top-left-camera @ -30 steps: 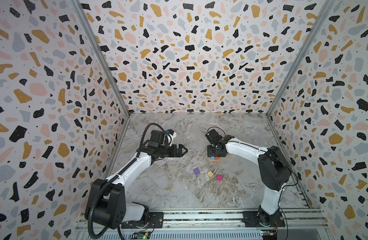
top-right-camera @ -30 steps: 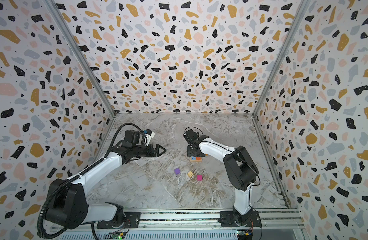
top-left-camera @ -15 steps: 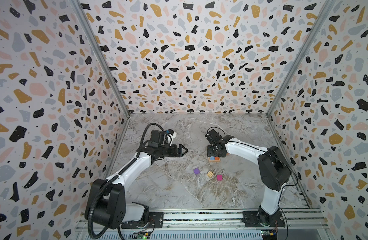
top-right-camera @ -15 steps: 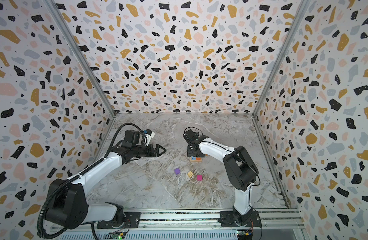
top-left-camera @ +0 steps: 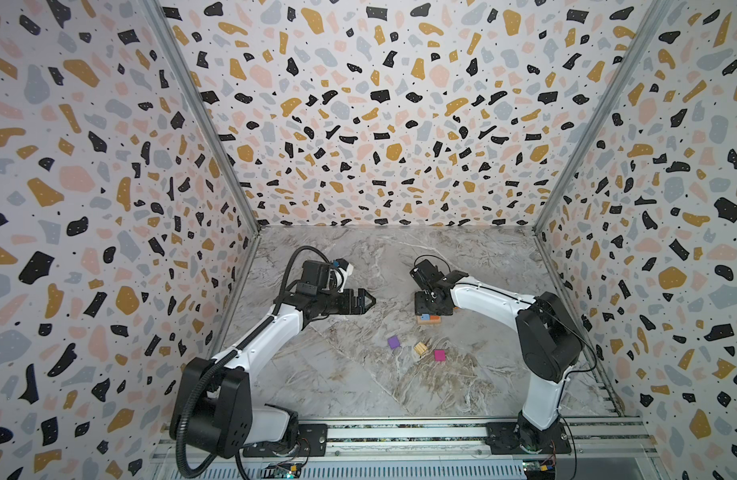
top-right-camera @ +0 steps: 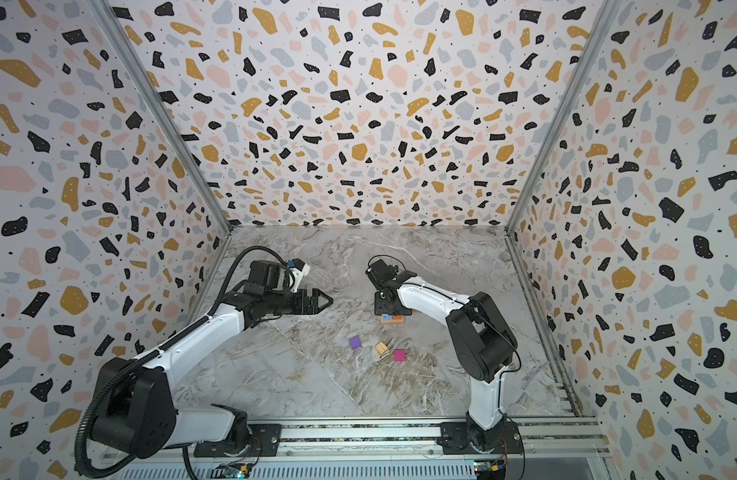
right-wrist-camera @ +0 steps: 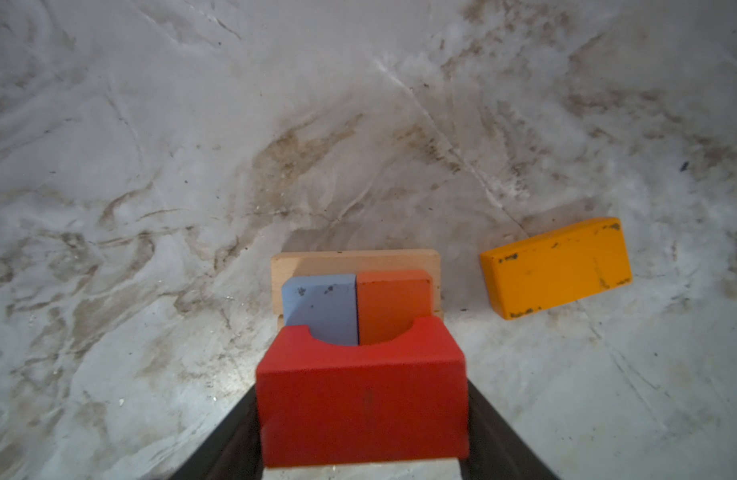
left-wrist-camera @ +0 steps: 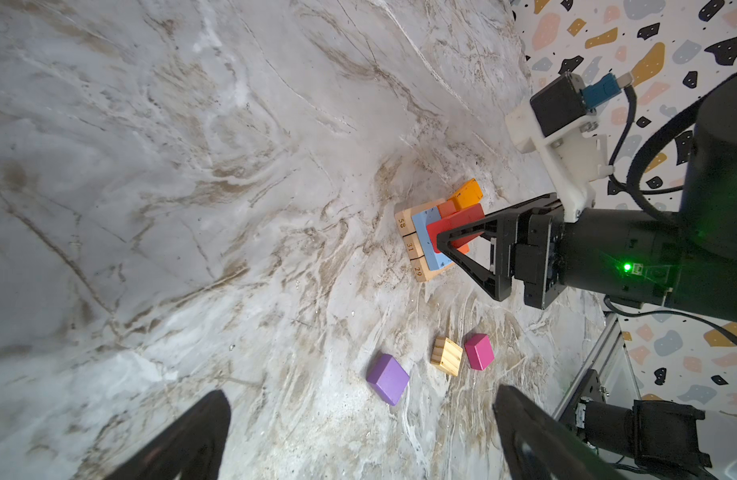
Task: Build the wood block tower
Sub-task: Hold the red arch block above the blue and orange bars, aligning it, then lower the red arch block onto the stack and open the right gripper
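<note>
- The tower (top-left-camera: 429, 319) stands on the marble counter (top-left-camera: 337, 374), a little right of the middle in both top views, directly under the right pincer (top-left-camera: 431, 309).
- Its base is a row of tan planks (left-wrist-camera: 412, 245) lying flat side by side, with the numbers 58, 31 and 29 on their ends.
- A light blue block (right-wrist-camera: 321, 307) and a red-orange block (right-wrist-camera: 394, 305) lie touching each other on the planks.
- A red block (right-wrist-camera: 362, 399) with an arched notch sits across these two.
- The right pincer grasps the red block, its fingers (right-wrist-camera: 487, 432) against both side faces.
- An orange block (right-wrist-camera: 558, 268) lies flat on the counter near the base, not touching it.
- A purple cube (left-wrist-camera: 387, 379), a tan cube (left-wrist-camera: 446, 356) and a magenta cube (left-wrist-camera: 479, 351) sit loose on the counter, on the side of the tower toward the arm bases. The tan and magenta cubes are just beside each other, and the purple one is a bit apart.
- The left pincer (top-left-camera: 369, 300) hangs above the counter well apart from the tower, released and empty, its fingers (left-wrist-camera: 184, 440) spread wide.
</note>
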